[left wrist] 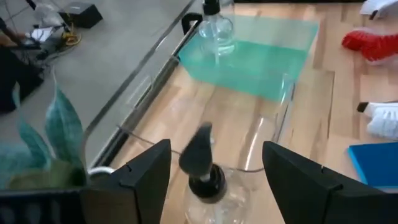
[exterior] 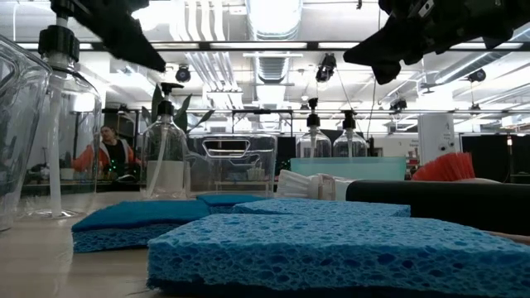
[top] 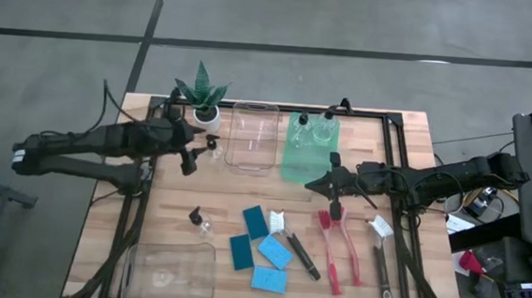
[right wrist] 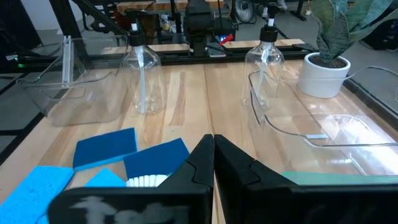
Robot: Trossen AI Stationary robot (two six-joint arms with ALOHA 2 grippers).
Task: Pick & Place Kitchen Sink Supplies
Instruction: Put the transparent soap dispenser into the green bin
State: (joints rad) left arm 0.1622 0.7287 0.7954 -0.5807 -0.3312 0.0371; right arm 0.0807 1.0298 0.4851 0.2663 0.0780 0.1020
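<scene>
Left gripper (left wrist: 214, 171) stands partly open around a clear pump bottle (left wrist: 208, 180) it seemingly isn't gripping, two bottles (top: 313, 127) sit ahead in the green bin (top: 305, 156), while sponges (top: 261, 250) and brushes (top: 339, 243) wait unsorted.

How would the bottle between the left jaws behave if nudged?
The bottle looks clear and empty, so probably light. It stands upright with a tall pump top, so a high push might tip it. The smooth rounded wall could slip in the open left gripper.
</scene>
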